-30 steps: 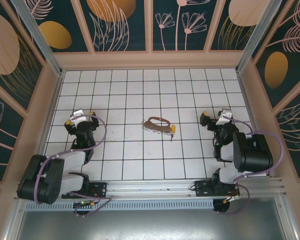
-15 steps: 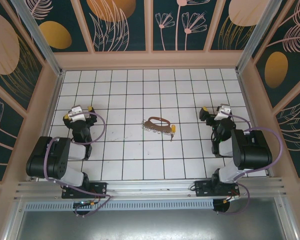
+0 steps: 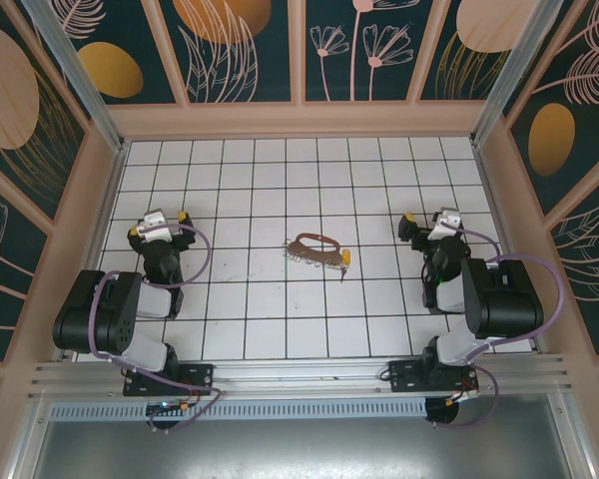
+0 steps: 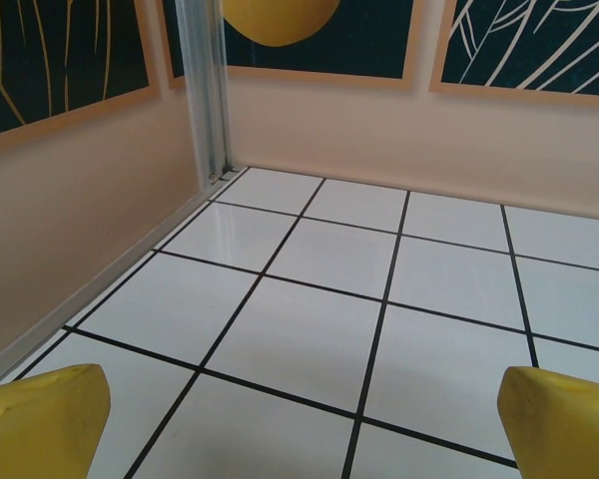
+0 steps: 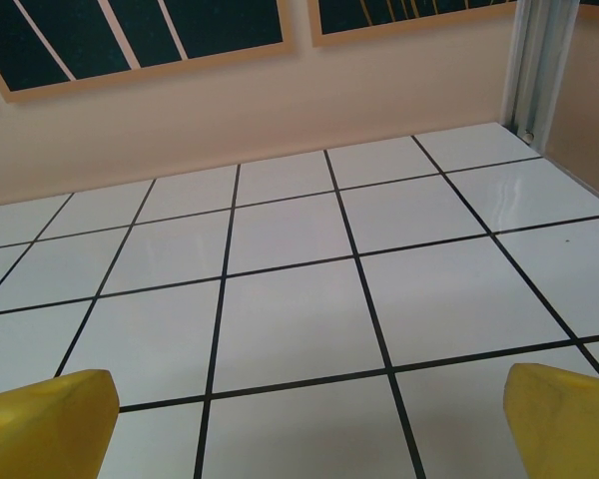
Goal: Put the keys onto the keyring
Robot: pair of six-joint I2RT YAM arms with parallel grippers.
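At surface centre, I'm planning a flat pinch on the key by the keyring; left pincer and right pincer are gaping, empty.

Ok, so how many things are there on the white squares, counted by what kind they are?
Arms: 2 (left arm, right arm)
Keyring: 1
Gold key: 1
Total: 4
The little silvery bits on the keyring are too small to count.
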